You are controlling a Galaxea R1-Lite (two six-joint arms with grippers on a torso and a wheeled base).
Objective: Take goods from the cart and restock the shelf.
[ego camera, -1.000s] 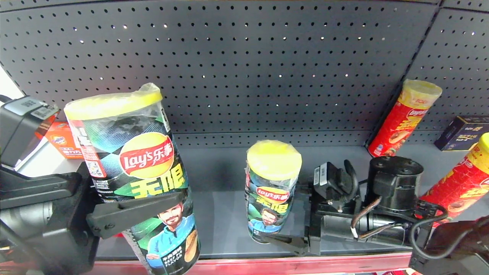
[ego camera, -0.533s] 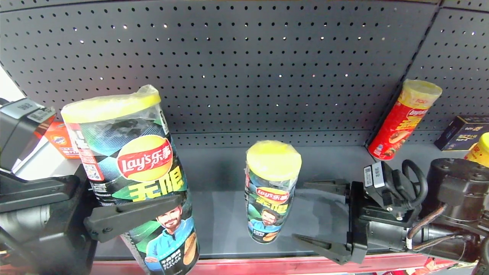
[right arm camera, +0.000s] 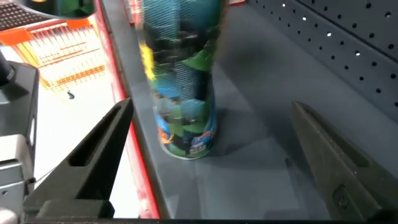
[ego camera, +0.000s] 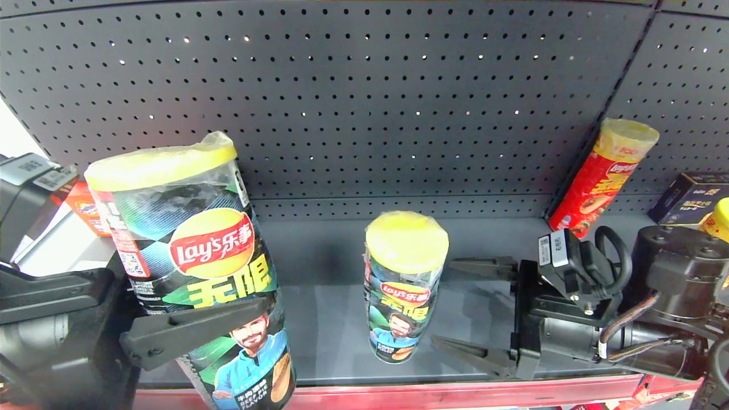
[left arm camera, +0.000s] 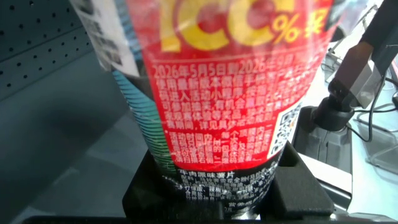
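Your left gripper (ego camera: 193, 290) has its jaws clenched on a yellow-lidded chip can (ego camera: 188, 245), held upright in front of the shelf (ego camera: 330, 319) at its left end. The head view gives you the can's front. The left wrist view shows its back instead, a red panel of small print, with the jaws pressing on both sides near the base.

Your right gripper (ego camera: 444, 302) is released, jaws wide apart, just to the right of a second, matching can (ego camera: 405, 285). That one stands upright on the shelf near the red front edge (ego camera: 455, 393). The right wrist view shows this can ahead of the jaw tips and touching neither. It also shows an orange wire basket (right arm camera: 56, 46) beyond the shelf's edge.

Behind everything is a dark pegboard panel (ego camera: 364, 102). To the right, a red can (ego camera: 603, 176) leans against the partition. A dark box (ego camera: 689, 196) sits past it, and another red can (ego camera: 719, 219) is partly hidden by your right arm. An orange box (ego camera: 85, 208) sits behind the held can.
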